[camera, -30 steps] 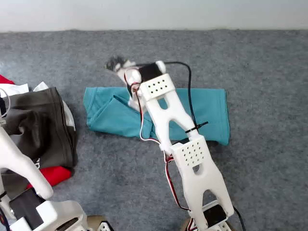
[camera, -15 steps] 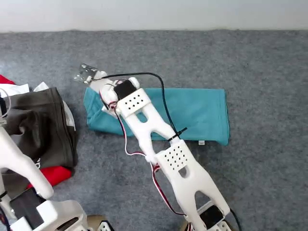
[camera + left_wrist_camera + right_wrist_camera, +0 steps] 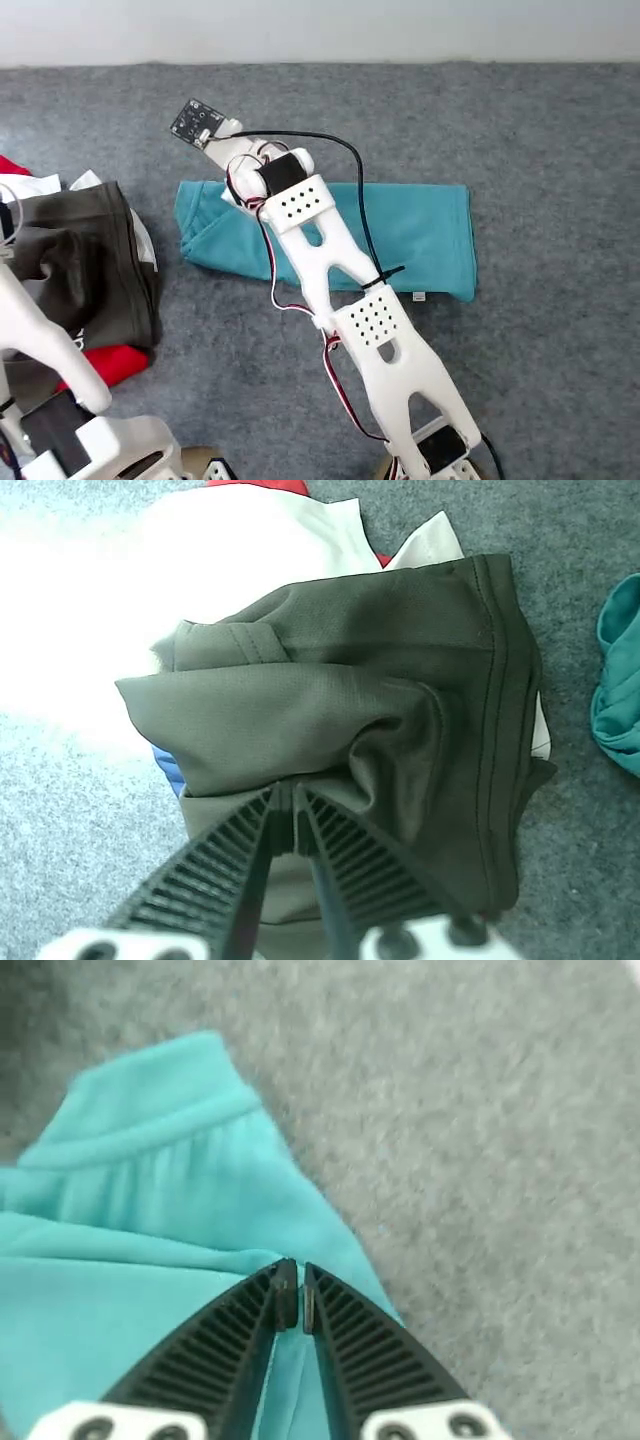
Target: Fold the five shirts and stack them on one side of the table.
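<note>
A teal shirt [image 3: 420, 240] lies folded into a long strip across the middle of the grey table. My right gripper [image 3: 232, 188] hovers over its far left corner. In the right wrist view the right gripper [image 3: 294, 1300] is shut, tips just inside the teal shirt's [image 3: 150, 1220] far edge; I cannot tell whether cloth is pinched. At the table's left edge is a pile topped by a rumpled olive shirt [image 3: 90, 250], over white [image 3: 30, 185] and red [image 3: 110, 365] shirts. My left gripper [image 3: 291, 805] is shut well above the olive shirt [image 3: 400, 680].
The left arm's white link [image 3: 40, 350] crosses the pile's near side. The right arm [image 3: 370, 320] lies diagonally over the teal shirt. A pale wall [image 3: 320, 30] bounds the far edge. Bare grey cloth [image 3: 560, 150] spreads to the right.
The right gripper swept left along the teal shirt, then came back slightly right. The flap at the shirt's left end now lies flatter. Left arm and pile are unchanged.
</note>
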Controlling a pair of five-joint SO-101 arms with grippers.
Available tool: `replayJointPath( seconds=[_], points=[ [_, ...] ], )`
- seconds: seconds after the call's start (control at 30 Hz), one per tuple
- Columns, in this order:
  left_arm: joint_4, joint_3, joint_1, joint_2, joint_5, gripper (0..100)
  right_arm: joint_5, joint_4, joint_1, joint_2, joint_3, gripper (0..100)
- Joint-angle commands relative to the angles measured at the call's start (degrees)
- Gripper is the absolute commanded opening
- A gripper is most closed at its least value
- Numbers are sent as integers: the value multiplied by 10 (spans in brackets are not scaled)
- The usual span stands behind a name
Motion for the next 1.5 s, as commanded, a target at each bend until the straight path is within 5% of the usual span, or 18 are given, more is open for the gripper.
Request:
replayJointPath(
  seconds=[0.0,0.33,0.8,1.2,1.47],
  points=[
    [2,-3,2,-25,4,16,-4,-45,7,-9,-4,22],
    [4,-3,2,-25,4,16,27,-109,61,45,8,18],
    [4,-3,-2,-25,4,16,-21,237,76,-44,-94,20],
    [16,-5,-3,-25,1,16,-74,270,130,-72,-85,23],
    [25,-5,-3,-25,0,19,-117,269,213,-269,230,125]
  ],
)
